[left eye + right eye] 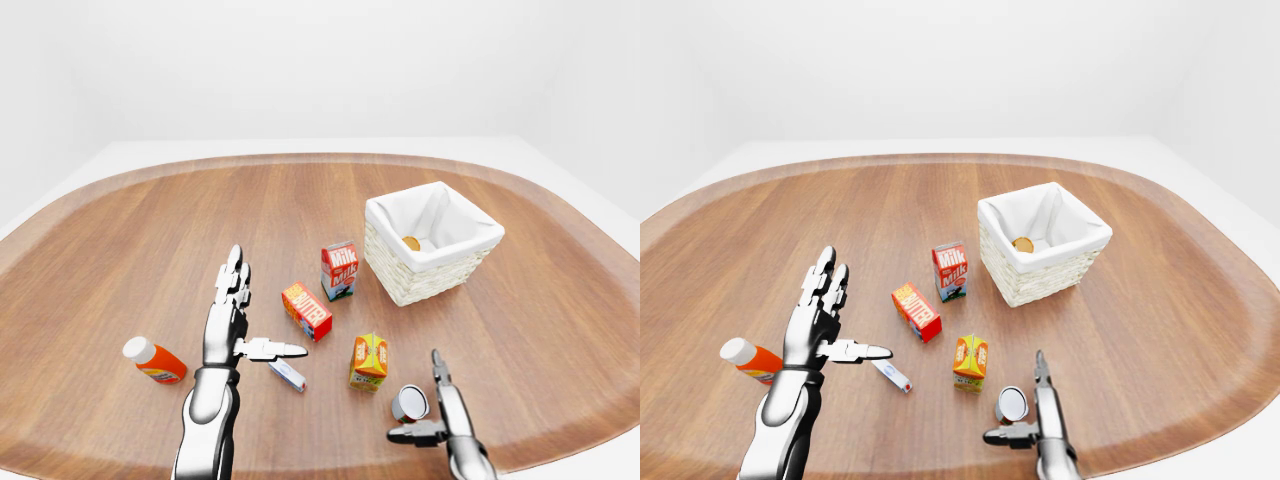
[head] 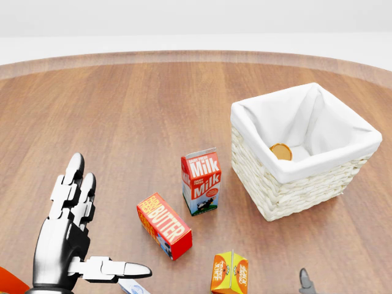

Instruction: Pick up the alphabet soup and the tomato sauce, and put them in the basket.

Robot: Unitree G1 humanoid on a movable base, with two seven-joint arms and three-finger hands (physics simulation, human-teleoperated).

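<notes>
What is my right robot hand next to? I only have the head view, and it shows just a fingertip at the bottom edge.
Observer: In the left-eye view, the right robot hand sits beside a small silver-ended can standing upright on the brown wooden table.
Operator: Is it gripping that can?
Observer: No. The fingers are spread open, one long finger to the can's right and the thumb below it.
Operator: And the orange-red shape in my lower left corner?
Observer: That is an orange-red bottle with a white cap, standing upright to the left of the open left robot hand.
</notes>
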